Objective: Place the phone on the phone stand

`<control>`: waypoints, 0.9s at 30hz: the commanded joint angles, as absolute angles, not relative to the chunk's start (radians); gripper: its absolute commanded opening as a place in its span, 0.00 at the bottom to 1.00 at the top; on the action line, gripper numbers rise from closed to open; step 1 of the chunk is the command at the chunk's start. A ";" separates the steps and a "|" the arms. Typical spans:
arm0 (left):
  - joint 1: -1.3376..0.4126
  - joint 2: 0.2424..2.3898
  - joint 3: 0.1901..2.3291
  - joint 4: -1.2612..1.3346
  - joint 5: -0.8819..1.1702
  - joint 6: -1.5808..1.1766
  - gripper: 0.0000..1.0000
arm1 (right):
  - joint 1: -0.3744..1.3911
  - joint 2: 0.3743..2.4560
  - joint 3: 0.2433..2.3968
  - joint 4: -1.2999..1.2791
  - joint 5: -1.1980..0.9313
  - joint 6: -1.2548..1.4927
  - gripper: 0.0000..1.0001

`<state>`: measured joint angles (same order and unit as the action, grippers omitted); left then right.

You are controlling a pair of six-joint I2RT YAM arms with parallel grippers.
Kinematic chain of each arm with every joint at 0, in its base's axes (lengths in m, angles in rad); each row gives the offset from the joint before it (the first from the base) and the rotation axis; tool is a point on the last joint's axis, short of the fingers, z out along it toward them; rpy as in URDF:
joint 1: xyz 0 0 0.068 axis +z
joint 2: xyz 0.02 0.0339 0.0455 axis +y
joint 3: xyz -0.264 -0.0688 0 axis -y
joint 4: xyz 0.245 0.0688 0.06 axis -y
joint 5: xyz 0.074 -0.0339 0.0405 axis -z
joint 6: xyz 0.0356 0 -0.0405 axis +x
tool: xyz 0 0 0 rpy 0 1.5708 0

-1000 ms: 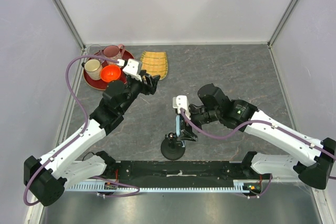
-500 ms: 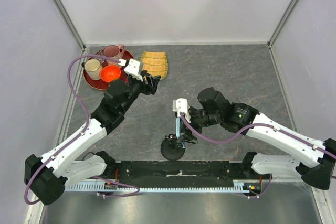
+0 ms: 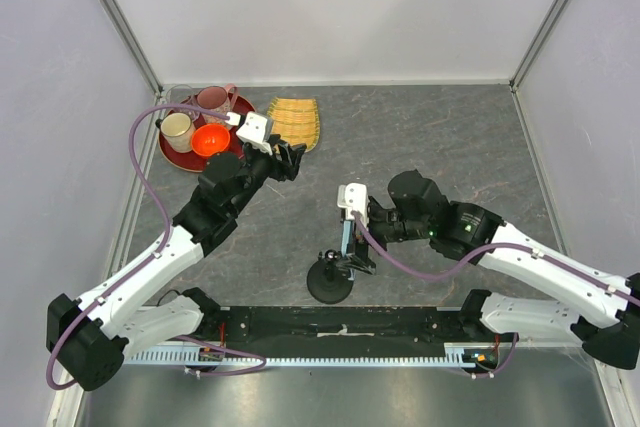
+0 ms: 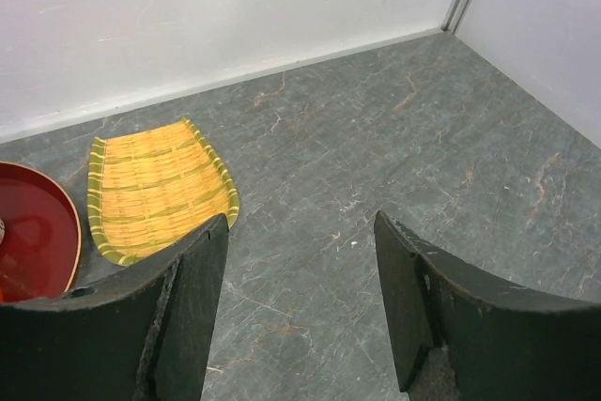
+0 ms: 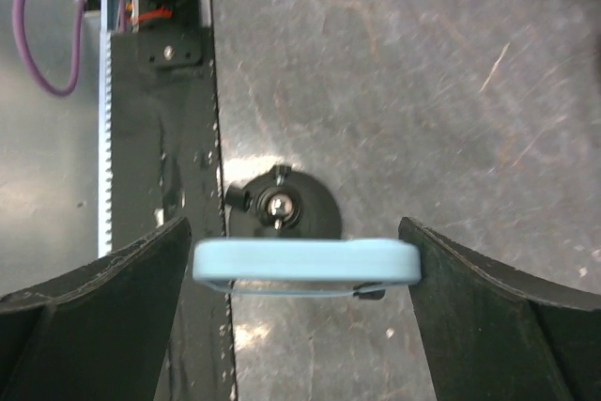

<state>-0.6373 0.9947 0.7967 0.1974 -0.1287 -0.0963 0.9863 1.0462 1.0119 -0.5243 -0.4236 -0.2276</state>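
Note:
The phone (image 5: pixel 305 261) shows edge-on in the right wrist view, its light blue case edge spanning the gap between the fingers. My right gripper (image 5: pixel 299 241) is opening at its two sides to let go of it, and it stays upright at the black phone stand (image 5: pixel 282 209). The stand's round base and post head lie directly below and behind the phone. From the top view the phone (image 3: pixel 347 238) stands on edge over the stand (image 3: pixel 329 284), with my right gripper (image 3: pixel 352 247) open around it. My left gripper (image 3: pixel 290 159) is open and empty, far from both; its jaws show wide apart in the left wrist view (image 4: pixel 300 232).
A red tray (image 3: pixel 175 155) with a pink cup (image 3: pixel 213 99), a white cup (image 3: pixel 178 129) and an orange bowl (image 3: pixel 210 139) stands at the back left. A yellow woven mat (image 3: pixel 296 122) lies beside it. The black base rail (image 3: pixel 340 325) runs just in front of the stand.
My right arm has shifted slightly right, moving the phone a little to the right over the stand. The left arm has not moved.

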 commanded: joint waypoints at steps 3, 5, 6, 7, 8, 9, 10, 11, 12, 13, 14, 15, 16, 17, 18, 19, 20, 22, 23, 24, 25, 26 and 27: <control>-0.641 0.996 0.795 0.256 -0.129 -0.104 0.70 | 0.988 0.982 1.040 -0.380 -0.402 -0.215 0.98; -0.641 0.997 0.795 0.258 -0.127 -0.106 0.69 | 0.988 0.974 1.046 -0.385 -0.419 -0.219 0.98; -0.641 0.999 0.796 0.258 -0.124 -0.106 0.69 | 0.988 0.974 1.049 -0.390 -0.423 -0.221 0.98; -0.641 0.999 0.798 0.258 -0.120 -0.106 0.69 | 0.988 0.976 1.055 -0.394 -0.434 -0.219 0.98; -0.641 0.999 0.796 0.258 -0.118 -0.104 0.69 | 0.988 0.974 1.069 -0.405 -0.439 -0.221 0.98; -0.641 0.999 0.795 0.259 -0.118 -0.104 0.69 | 0.988 0.973 1.075 -0.410 -0.442 -0.222 0.98; -0.641 0.996 0.795 0.261 -0.121 -0.104 0.69 | 0.988 0.963 1.081 -0.414 -0.442 -0.222 0.98; -0.641 0.999 0.793 0.261 -0.123 -0.104 0.69 | 0.988 0.960 1.095 -0.416 -0.439 -0.219 0.98; -0.641 0.999 0.793 0.262 -0.118 -0.106 0.69 | 0.988 0.954 1.103 -0.416 -0.436 -0.209 0.98; -0.641 0.997 0.793 0.262 -0.117 -0.106 0.69 | 0.989 0.937 1.118 -0.417 -0.433 -0.203 0.98; -0.641 0.996 0.795 0.262 -0.115 -0.106 0.69 | 0.988 0.928 1.124 -0.416 -0.414 -0.193 0.98; -0.641 0.994 0.793 0.262 -0.115 -0.106 0.69 | 0.988 0.902 1.134 -0.413 -0.399 -0.160 0.98; -0.641 0.991 0.792 0.265 -0.117 -0.104 0.69 | 0.989 0.888 1.147 -0.405 -0.376 -0.143 0.98; -0.641 0.986 0.790 0.267 -0.118 -0.103 0.69 | 0.988 0.873 1.157 -0.393 -0.326 -0.120 0.98; -0.641 0.985 0.787 0.270 -0.121 -0.103 0.69 | 0.988 0.839 1.169 -0.388 -0.278 -0.080 0.98; -0.641 0.985 0.787 0.271 -0.121 -0.103 0.69 | 0.988 0.822 1.193 -0.384 -0.226 -0.051 0.98; -0.641 0.982 0.787 0.272 -0.121 -0.103 0.69 | 0.988 0.804 1.204 -0.374 -0.162 -0.023 0.98; -0.641 0.974 0.788 0.272 -0.123 -0.098 0.69 | 0.988 0.744 1.229 -0.371 0.091 0.077 0.98; -0.641 0.968 0.785 0.272 -0.127 -0.094 0.69 | 0.988 0.723 1.235 -0.359 0.224 0.130 0.98; -0.641 0.956 0.785 0.272 -0.139 -0.091 0.69 | 0.988 0.689 1.245 -0.365 0.432 0.193 0.98; -0.641 0.947 0.784 0.272 -0.147 -0.080 0.69 | 0.988 0.672 1.273 -0.379 0.493 0.222 0.98; -0.641 0.936 0.784 0.272 -0.156 -0.074 0.69 | 0.988 0.649 1.287 -0.396 0.485 0.177 0.98; -0.640 0.925 0.785 0.272 -0.170 -0.069 0.69 | 0.988 0.593 1.292 -0.393 0.473 0.141 0.98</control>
